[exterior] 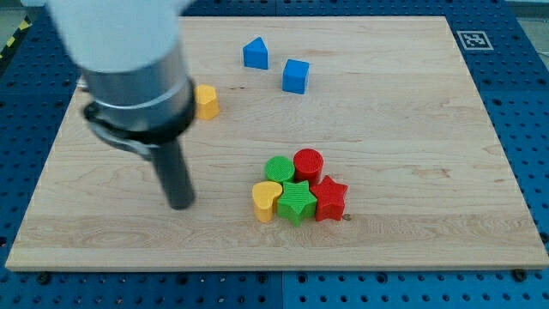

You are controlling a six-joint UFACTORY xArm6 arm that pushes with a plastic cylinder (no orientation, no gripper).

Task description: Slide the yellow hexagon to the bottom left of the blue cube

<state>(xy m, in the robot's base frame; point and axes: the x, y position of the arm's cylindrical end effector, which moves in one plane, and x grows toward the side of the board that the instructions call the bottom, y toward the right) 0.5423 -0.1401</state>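
Observation:
The yellow hexagon (206, 101) lies on the wooden board toward the view's upper left, partly hidden behind the arm's grey body. The blue cube (295, 75) sits up and to the right of it, near the view's top centre. My tip (180, 204) rests on the board well below the yellow hexagon and slightly left of it, with a clear gap between them. It is far to the lower left of the blue cube.
A blue house-shaped block (255, 53) lies left of the blue cube. A cluster sits at lower centre: green cylinder (278, 169), red cylinder (308, 162), yellow heart (266, 200), green star (296, 200), red star (329, 197). The board's front edge is near.

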